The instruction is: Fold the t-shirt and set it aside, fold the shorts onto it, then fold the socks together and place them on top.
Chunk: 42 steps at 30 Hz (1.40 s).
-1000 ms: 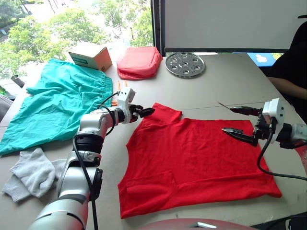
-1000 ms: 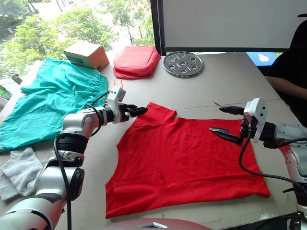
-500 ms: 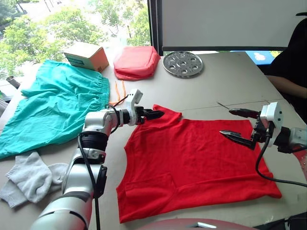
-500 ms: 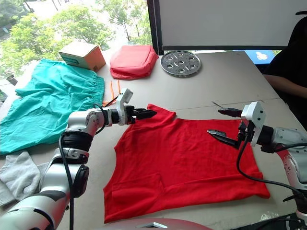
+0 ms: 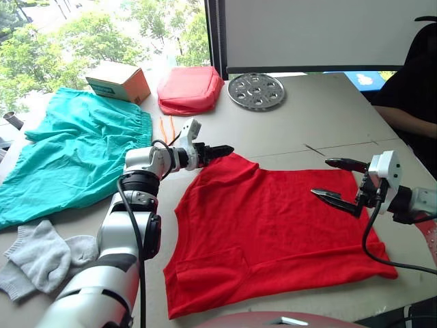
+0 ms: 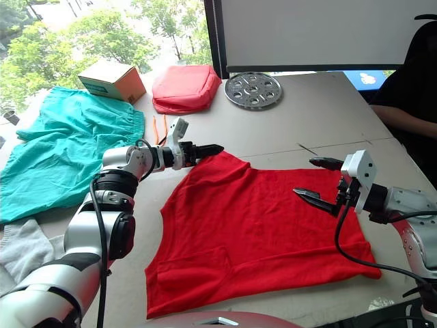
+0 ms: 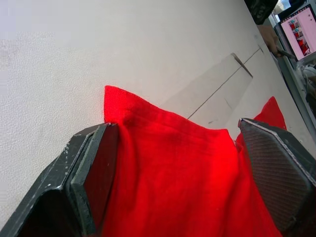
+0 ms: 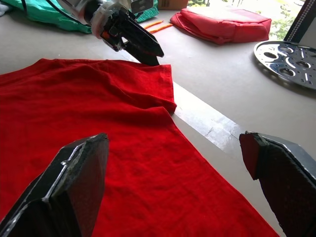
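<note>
The pale worktop [image 5: 328,116] takes up most of the head views. The red t-shirt [image 5: 273,239] lies flat across the lower centre and right of the frame, its neck edge toward the upper left. The teal shorts [image 5: 68,154] spread over the left side, their orange drawstring [image 5: 166,128] trailing beside the waistband. At the top centre sit a salmon-red padded pouch [image 5: 190,89] and, to its right, a round perforated metal disc [image 5: 255,91]. A cardboard box [image 5: 119,80] stands at the upper left; its teal label is too small to read. The grey socks [image 5: 37,256] lie bunched at the lower left. The left gripper [image 5: 222,149], fingers spread, straddles the shirt's upper left edge without pinching it. The right gripper [image 5: 334,179], fingers wide apart, hovers over the shirt's right edge. A person's dark sleeve [image 5: 413,82] shows at the far right.
</note>
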Motion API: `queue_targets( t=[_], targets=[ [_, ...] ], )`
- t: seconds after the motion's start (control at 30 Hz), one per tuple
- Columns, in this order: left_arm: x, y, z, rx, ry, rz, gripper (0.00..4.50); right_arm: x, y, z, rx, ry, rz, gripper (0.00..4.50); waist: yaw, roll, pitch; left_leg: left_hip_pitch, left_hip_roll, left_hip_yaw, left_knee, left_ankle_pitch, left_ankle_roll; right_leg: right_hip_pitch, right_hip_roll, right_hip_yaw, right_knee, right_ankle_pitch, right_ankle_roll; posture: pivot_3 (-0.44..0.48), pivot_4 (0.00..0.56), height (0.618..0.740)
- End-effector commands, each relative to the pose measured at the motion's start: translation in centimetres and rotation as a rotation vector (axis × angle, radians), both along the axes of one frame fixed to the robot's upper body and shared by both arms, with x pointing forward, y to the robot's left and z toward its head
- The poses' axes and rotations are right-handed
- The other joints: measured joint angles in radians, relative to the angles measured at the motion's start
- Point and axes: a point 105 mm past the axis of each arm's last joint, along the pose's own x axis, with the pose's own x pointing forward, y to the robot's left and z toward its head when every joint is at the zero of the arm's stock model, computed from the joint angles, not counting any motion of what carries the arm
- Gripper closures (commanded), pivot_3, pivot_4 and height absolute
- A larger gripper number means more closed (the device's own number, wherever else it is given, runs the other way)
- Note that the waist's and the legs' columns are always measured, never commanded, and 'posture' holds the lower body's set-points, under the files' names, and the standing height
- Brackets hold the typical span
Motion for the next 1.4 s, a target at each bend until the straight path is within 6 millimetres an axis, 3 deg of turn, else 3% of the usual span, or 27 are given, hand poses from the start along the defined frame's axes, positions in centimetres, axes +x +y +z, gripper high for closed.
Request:
queue_targets(
  t=[0.03,0.1,0.2,0.3,0.4,0.73,1.03,1.17,1.33,1.4],
  targets=[
    [0.4,1.1,-1.1,0.142,-0.030,0.022,0.31,-0.3,-0.1,1.4,-0.004,-0.066,-0.001,0.03,0.000,0.000,0.000,0.000,0.000,0.000,0.000,0.000,-0.001,0.000,0.000,0.000,0.000,0.000,0.000,0.000,0.150,0.740],
    [0.5,0.4,-1.5,0.189,-0.056,-0.003,0.31,-0.3,-0.1,1.4,-0.004,-0.065,-0.003,0.03,0.002,0.000,0.000,0.001,0.000,0.000,0.000,0.001,-0.002,0.000,0.000,0.000,0.001,0.000,0.000,0.000,0.150,0.740],
    [0.6,-0.1,-2.0,0.257,-0.102,-0.024,1.59,-0.4,-0.2,1.3,-0.006,-0.062,-0.006,0.00,0.004,0.000,0.000,0.001,0.002,0.000,0.001,0.002,-0.003,0.000,0.000,0.000,0.000,-0.003,0.002,0.000,0.150,0.740],
    [0.6,-0.7,-2.2,0.267,-0.130,-0.028,3.26,-0.3,-0.4,0.7,-0.012,-0.029,-0.021,0.00,0.007,0.000,0.000,0.000,0.002,-0.001,0.001,0.002,-0.003,0.000,-0.001,0.001,0.000,-0.001,0.000,0.000,0.150,0.740],
    [0.7,-0.6,-1.7,0.231,-0.153,-0.010,4.43,-0.1,-0.8,0.1,-0.018,-0.002,-0.045,0.00,0.011,0.000,0.000,-0.001,0.002,-0.002,0.000,0.001,-0.002,0.000,-0.001,0.000,-0.001,0.001,0.002,0.000,0.150,0.740],
    [0.3,2.4,1.0,0.138,-0.317,0.017,4.47,2.4,-3.1,-1.4,-0.080,0.014,-0.174,0.00,0.000,-0.001,0.003,-0.003,0.002,0.001,-0.001,0.000,0.000,-0.003,-0.001,0.002,-0.002,0.001,0.001,0.000,0.150,0.740],
    [-0.6,1.6,4.0,0.132,-0.517,-0.010,4.47,2.2,-2.6,-1.0,-0.050,-0.001,-0.133,0.00,0.002,-0.001,0.003,-0.003,0.002,0.000,-0.001,0.000,0.000,-0.003,-0.001,0.002,-0.003,0.002,0.002,0.000,0.150,0.740],
    [-2.3,0.4,5.5,0.132,-0.639,-0.107,4.47,3.4,-4.5,-2.6,-0.083,0.117,-0.252,0.00,0.001,-0.001,0.003,-0.003,0.002,0.001,-0.001,0.000,0.000,-0.003,-0.002,0.003,-0.003,0.001,0.001,0.000,0.150,0.740],
    [-3.0,0.3,4.8,0.147,-0.632,-0.136,4.47,6.3,-7.7,-4.8,-0.245,0.230,-0.413,0.00,0.000,0.000,0.004,-0.002,0.002,0.003,-0.001,0.000,0.000,-0.003,-0.003,0.004,-0.003,0.000,-0.002,0.000,0.150,0.740],
    [-3.1,0.2,4.8,0.147,-0.633,-0.135,4.47,7.7,-8.7,-4.9,-0.223,0.304,-0.499,0.00,-0.003,0.001,0.004,-0.002,0.002,0.004,-0.001,0.000,0.000,-0.003,-0.003,0.004,-0.002,0.000,-0.002,0.000,0.150,0.740]
  ],
)
